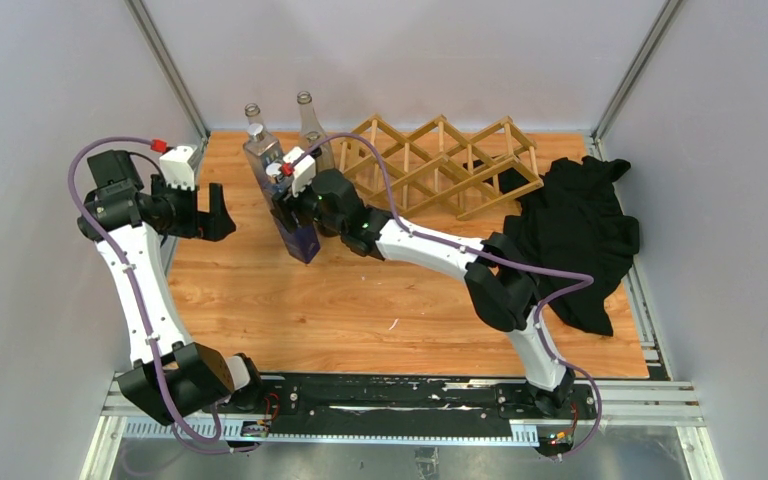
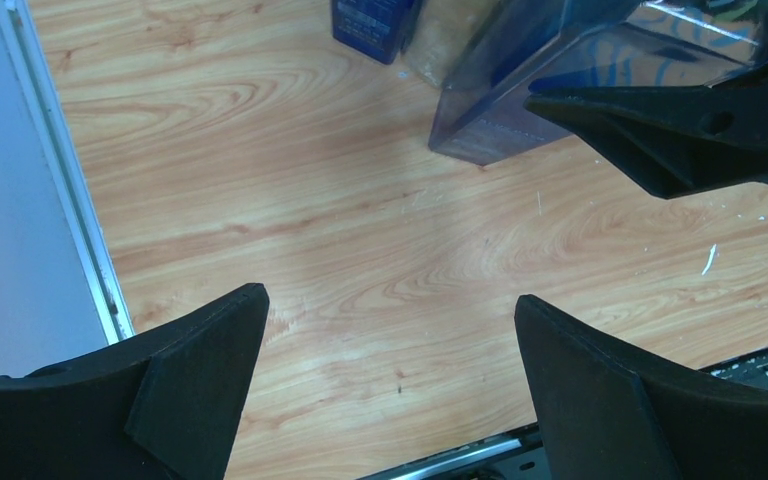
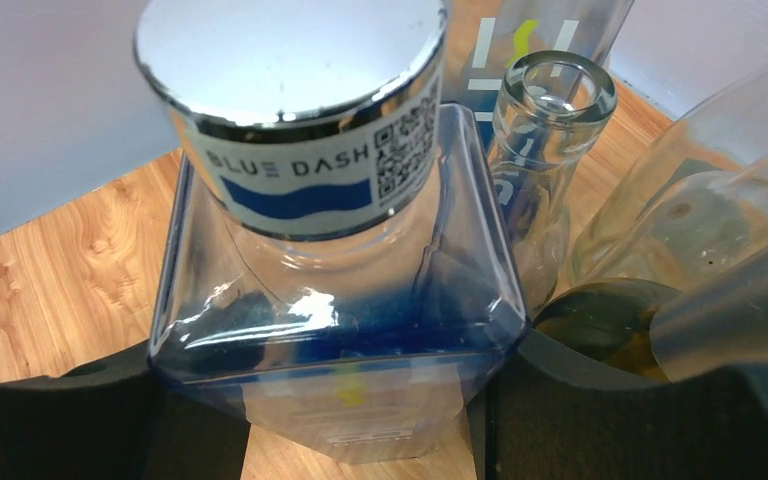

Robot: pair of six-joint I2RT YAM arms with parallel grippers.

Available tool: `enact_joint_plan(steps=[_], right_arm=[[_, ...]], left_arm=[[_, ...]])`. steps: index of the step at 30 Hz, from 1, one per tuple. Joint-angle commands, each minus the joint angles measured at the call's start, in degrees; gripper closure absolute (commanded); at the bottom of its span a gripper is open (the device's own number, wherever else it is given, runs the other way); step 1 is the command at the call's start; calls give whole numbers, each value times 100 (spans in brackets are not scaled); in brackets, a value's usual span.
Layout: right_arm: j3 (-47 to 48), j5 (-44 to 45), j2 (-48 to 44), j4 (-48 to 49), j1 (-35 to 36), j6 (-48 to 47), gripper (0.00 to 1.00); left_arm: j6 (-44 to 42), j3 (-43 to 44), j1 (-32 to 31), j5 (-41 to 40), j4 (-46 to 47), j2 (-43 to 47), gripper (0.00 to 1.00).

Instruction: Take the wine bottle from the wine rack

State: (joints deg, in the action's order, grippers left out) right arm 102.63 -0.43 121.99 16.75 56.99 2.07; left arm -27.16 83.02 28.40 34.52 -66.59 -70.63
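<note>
A square clear-blue wine bottle [image 1: 266, 160] with a silver "Blue Dash" cap is held upright, left of the wine rack [image 1: 440, 165]. Its base is at or just above the wooden table. My right gripper [image 1: 295, 205] is shut on its body. In the right wrist view the bottle [image 3: 330, 300] fills the space between my black fingers [image 3: 580, 420]. The light wooden lattice rack stands at the back middle, and no bottle shows in its cells. My left gripper [image 1: 210, 210] is open and empty, left of the bottle. The left wrist view shows the bottle's base [image 2: 560, 90].
Two clear glass bottles [image 1: 253, 115] [image 1: 310, 125] stand upright just behind the held bottle, close to it in the right wrist view [image 3: 550, 110]. A black cloth [image 1: 570, 230] lies at the right by the rack's end. Grey walls enclose the table.
</note>
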Motion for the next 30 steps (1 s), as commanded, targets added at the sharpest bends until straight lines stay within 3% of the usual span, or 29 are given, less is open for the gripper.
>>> enact_joint_plan(steps=[1,9,17,22,25,30], right_arm=[[-62,345,-406,1047,-22,-114,49],[-582,326,-1000,948,28,-85,12],[-1368,327,-1800,754,126,106,7],[-2605,487,-2952,544,133,372,6],[-3565,880,-3813,406,128,476,5],[-5284,2256,-5522,-74,30,660,3]], left_arm=[[-178,-150,40,108,-47,161,1],[-284,-385,43,13,-44,142,0],[-458,-596,43,-11,-42,92,0],[-774,-1141,38,230,65,119,0],[-755,-1662,42,292,532,148,0],[-668,-2731,42,485,1798,428,0]])
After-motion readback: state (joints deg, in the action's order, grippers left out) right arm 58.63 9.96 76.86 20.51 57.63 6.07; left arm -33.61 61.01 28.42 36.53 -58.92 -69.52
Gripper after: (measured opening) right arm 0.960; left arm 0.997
